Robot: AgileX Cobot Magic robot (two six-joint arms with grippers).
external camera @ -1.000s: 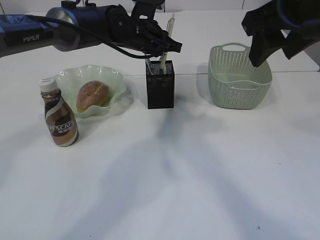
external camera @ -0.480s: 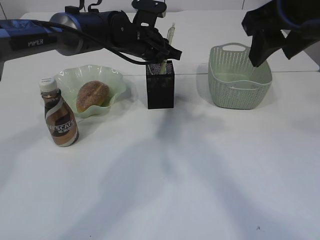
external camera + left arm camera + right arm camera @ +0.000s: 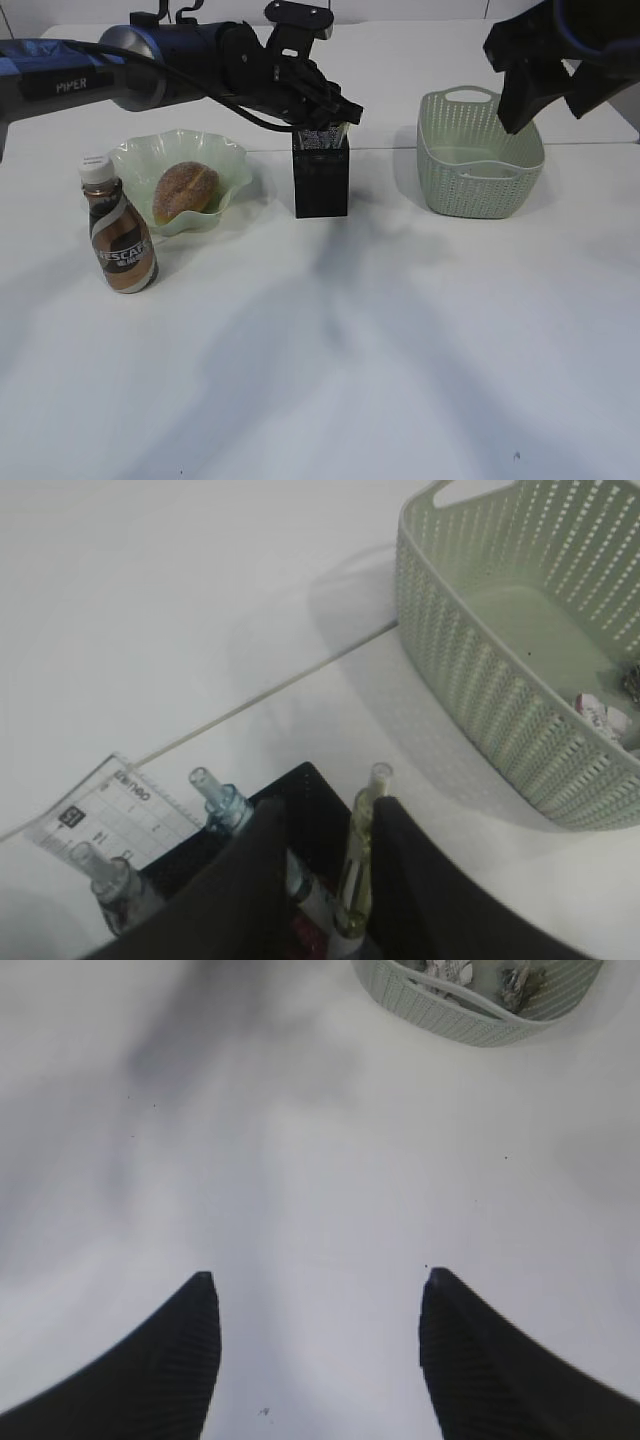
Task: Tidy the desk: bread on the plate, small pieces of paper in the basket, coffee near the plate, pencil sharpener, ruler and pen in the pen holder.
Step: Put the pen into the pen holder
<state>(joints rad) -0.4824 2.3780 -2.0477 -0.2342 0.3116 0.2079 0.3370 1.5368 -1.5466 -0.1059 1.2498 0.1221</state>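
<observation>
The left gripper point(image 3: 335, 112) hangs right over the pen holder point(image 3: 321, 182), with the bread point(image 3: 185, 190) sitting in the plate point(image 3: 228, 160) at its nine o'clock.

Bread point(image 3: 185, 190) on plate point(image 3: 230, 160), pen point(image 3: 355, 880) probably in holder point(image 3: 321, 185)

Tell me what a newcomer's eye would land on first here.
The left gripper sits right over the black pen holder at centre, a pale pen between its fingers. To the left, the bread lies in the green plate with the coffee in front. The basket on the right holds the paper.
</observation>
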